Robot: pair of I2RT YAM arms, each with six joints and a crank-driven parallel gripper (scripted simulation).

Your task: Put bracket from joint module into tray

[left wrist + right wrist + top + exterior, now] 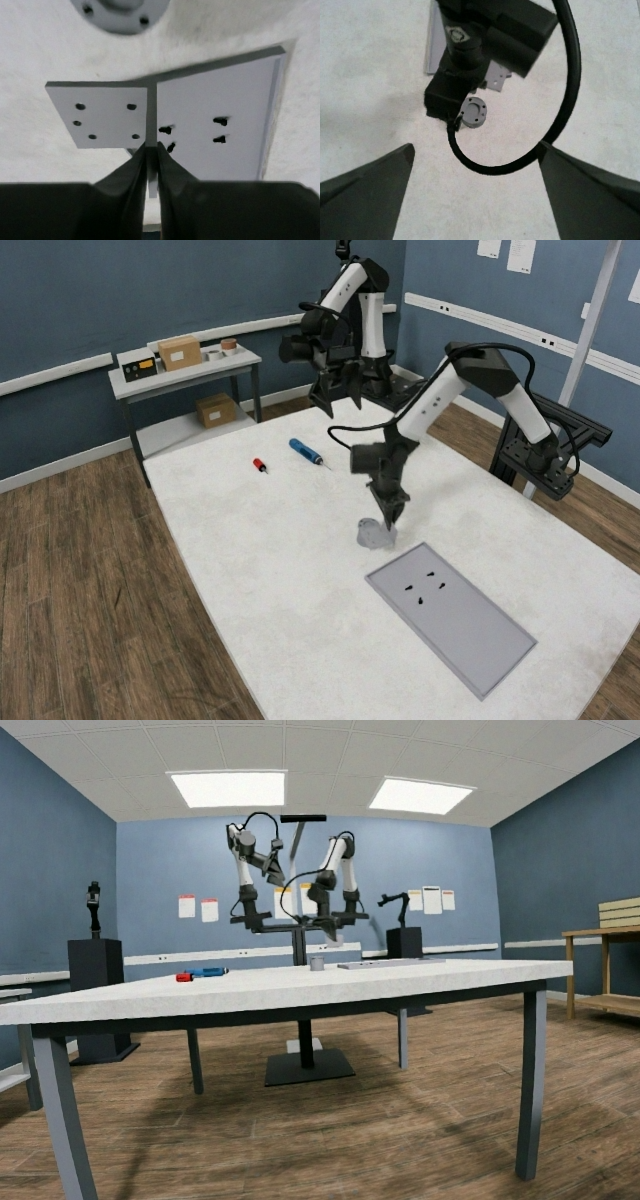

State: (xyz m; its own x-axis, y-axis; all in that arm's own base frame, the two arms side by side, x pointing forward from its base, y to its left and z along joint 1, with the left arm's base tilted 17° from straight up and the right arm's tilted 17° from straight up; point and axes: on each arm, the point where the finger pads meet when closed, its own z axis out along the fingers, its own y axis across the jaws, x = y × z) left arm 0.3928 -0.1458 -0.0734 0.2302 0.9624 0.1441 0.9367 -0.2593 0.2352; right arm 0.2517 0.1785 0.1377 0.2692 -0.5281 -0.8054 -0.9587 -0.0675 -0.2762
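The grey bracket (387, 539) (334, 942) (105, 120) (496, 79) is clamped by its upright flange in my left gripper (391, 525) (152, 144), which is shut on it. It hangs above the table, clear of the joint module. The round grey joint module (360, 536) (316, 964) (107, 22) (476, 121) stands upright on the table, outside the tray. The flat grey tray (460, 632) (245, 155) (436, 55) lies beside it; in the left wrist view the bracket overlaps the tray's near part. My right gripper (344, 411) (475, 144) is open and empty, high over the table's far end.
Several black screws (431, 574) (220, 139) lie in the tray's end nearest the module. A blue electric screwdriver (305, 450) (206, 972) and a small red screwdriver (259, 464) (184, 977) lie toward the far end of the table. The left arm crosses the right wrist view.
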